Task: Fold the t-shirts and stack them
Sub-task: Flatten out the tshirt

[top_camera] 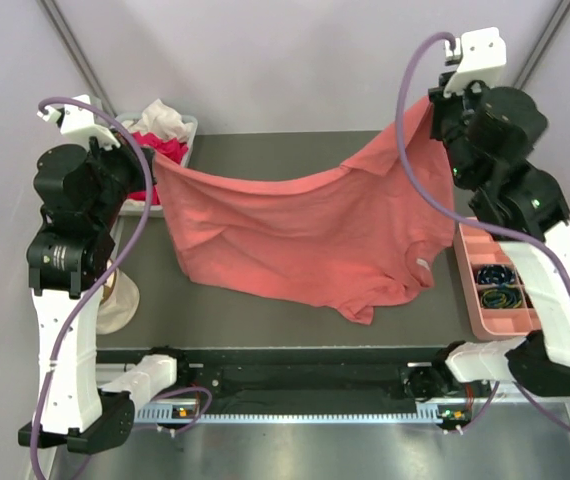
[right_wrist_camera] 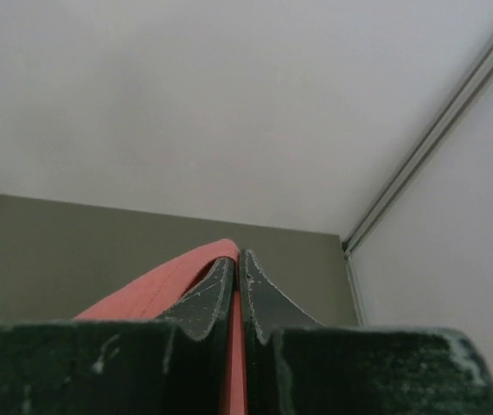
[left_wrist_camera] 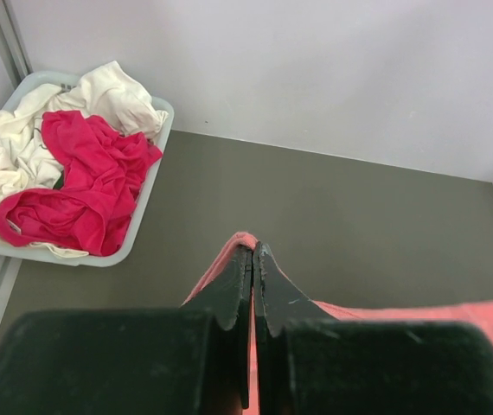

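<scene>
Hung salmon shirt [top_camera: 295,230] spans the table [top_camera: 265,322]; tray [top_camera: 465,290] crowds right edge

Dark olive tabletop [top_camera: 215,315]; pale lilac-grey walls [top_camera: 285,60]; grey corner rail [right_wrist_camera: 437,131] at right; soft even light.

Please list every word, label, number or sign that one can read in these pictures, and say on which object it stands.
No text can be read in any view.
The small white neck label on the salmon-pink t-shirt is too small to show any print.
</scene>
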